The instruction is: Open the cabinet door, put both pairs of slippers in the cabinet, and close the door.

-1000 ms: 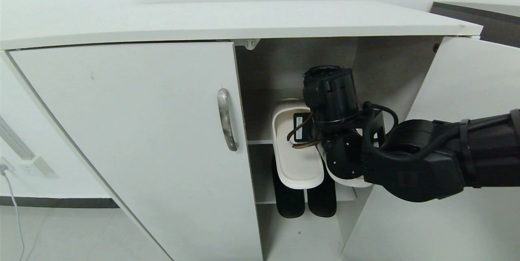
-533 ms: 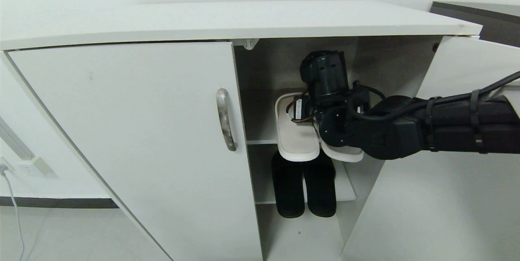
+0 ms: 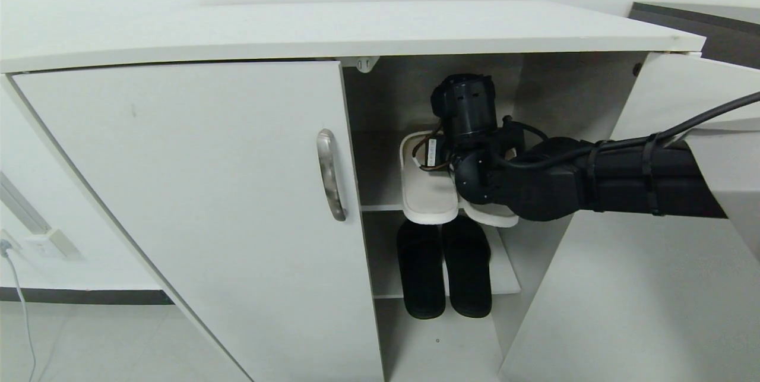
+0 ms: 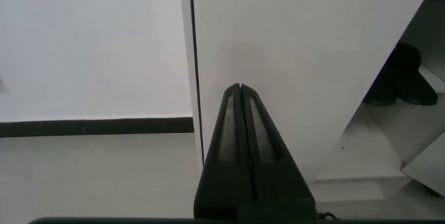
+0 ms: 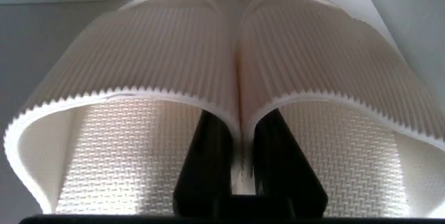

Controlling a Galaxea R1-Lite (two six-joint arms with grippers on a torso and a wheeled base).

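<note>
Your right gripper [image 5: 240, 137] is clamped on the white slippers [image 3: 428, 196], pinching their inner strap edges together, at the upper shelf [image 3: 380, 208] inside the cabinet [image 3: 356, 25].
The white pair's heels stick out past the shelf's front edge; can't tell if the soles rest on it. The black slippers [image 3: 442, 269] sit side by side on the lower shelf [image 3: 506, 278] right below, heels overhanging too. Your right arm [image 3: 570, 186] crosses the opening from the side of the open right door [image 3: 623, 299], which is cut off at the frame edge. In the head view its wrist blocks the white pair's toes and the fingers. The closed left door [image 3: 178, 192] with its handle [image 3: 330, 174] hides the cabinet's left half. Your left gripper [image 4: 240, 92] is pressed closed on nothing, facing the left door. A wall socket [image 3: 43, 245] and cable [image 3: 18, 299] sit far left.
</note>
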